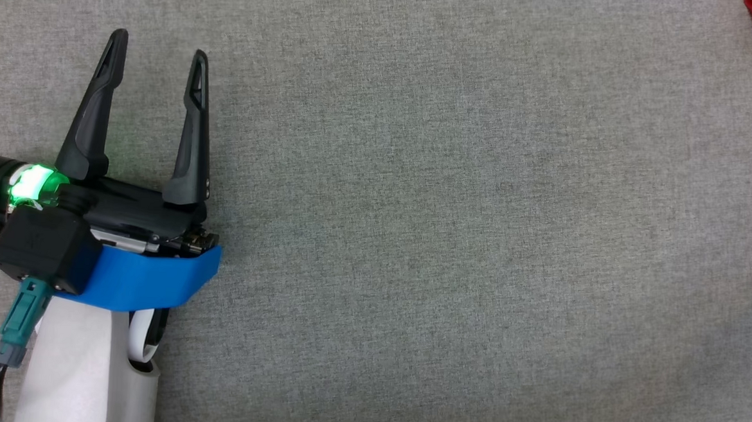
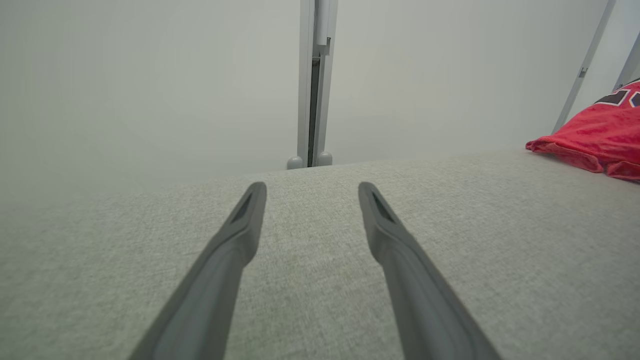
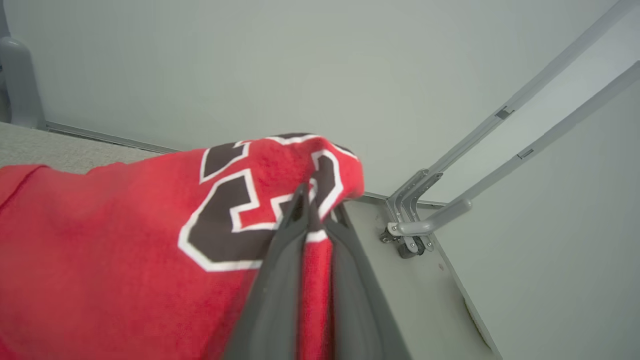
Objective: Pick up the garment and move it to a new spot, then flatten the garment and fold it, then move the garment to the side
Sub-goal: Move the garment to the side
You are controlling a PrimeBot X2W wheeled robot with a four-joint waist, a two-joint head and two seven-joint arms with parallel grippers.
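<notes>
Two hands | right hand clamped on garment, far right of worktop | left hand spread empty, well apart | long axis unclear

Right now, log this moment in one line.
left end effector: open, empty | right end effector: shut on red garment | location: grey surface, far right

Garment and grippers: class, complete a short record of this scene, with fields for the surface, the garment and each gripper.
Surface: grey fabric, flat
Garment: red jersey with dark, white-edged numerals, bunched at the far right of the head view
Right gripper: shut on a fold of the garment
Left gripper: open, holding nothing, over bare surface
</notes>
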